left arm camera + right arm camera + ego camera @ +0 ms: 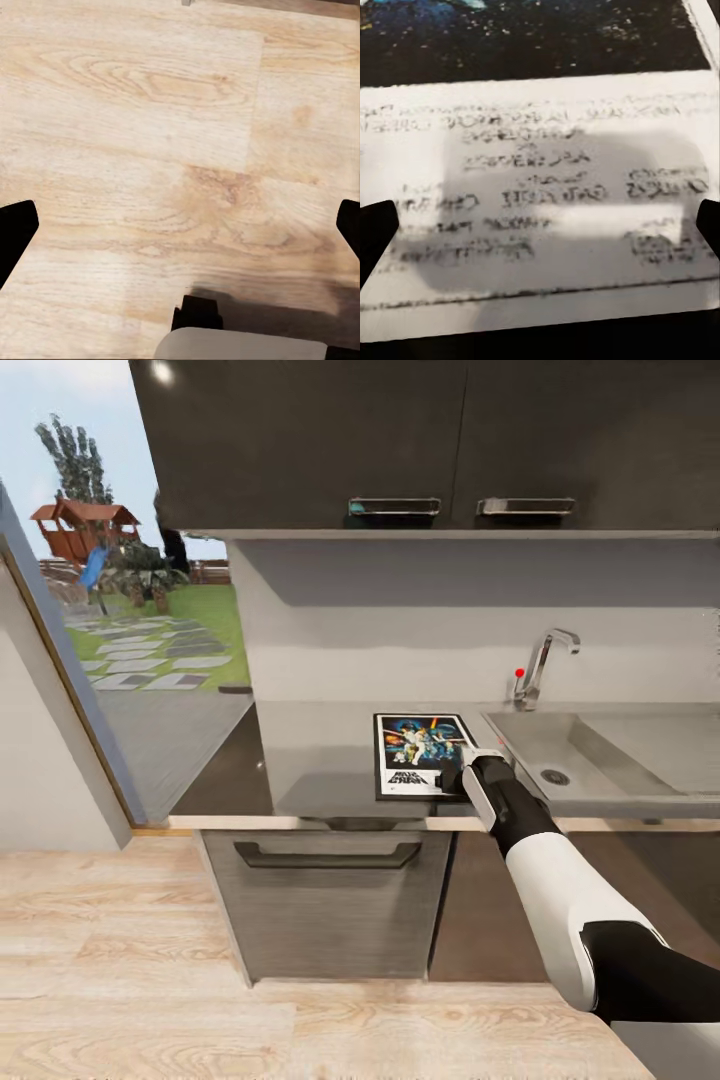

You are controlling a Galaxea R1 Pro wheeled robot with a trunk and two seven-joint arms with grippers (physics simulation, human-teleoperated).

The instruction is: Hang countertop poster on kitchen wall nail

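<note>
Dark upper cabinets (400,440) are seen above a grey tabletop (320,760) that carries a steel sink (600,755) and a chrome tap (545,660) on its right part, with pale wooden floor (120,960) below and a garden seen through an opening at the left. On the tabletop, just left of the sink, the poster (420,752) lies flat, its black frame near the front edge. The right tool (458,773) is reached out over the poster's near right corner, at the white border beside the lettering. In the right wrist view the poster's white lower border with blurred print (540,195) is seen very close, the two dark fingertips (375,232) standing wide apart at either side of it, so the right tool is spread open and grips nothing; whether it touches the poster cannot be told. In the left wrist view the left tool (180,232) is likewise spread wide and empty, with wooden floor beneath it.
</note>
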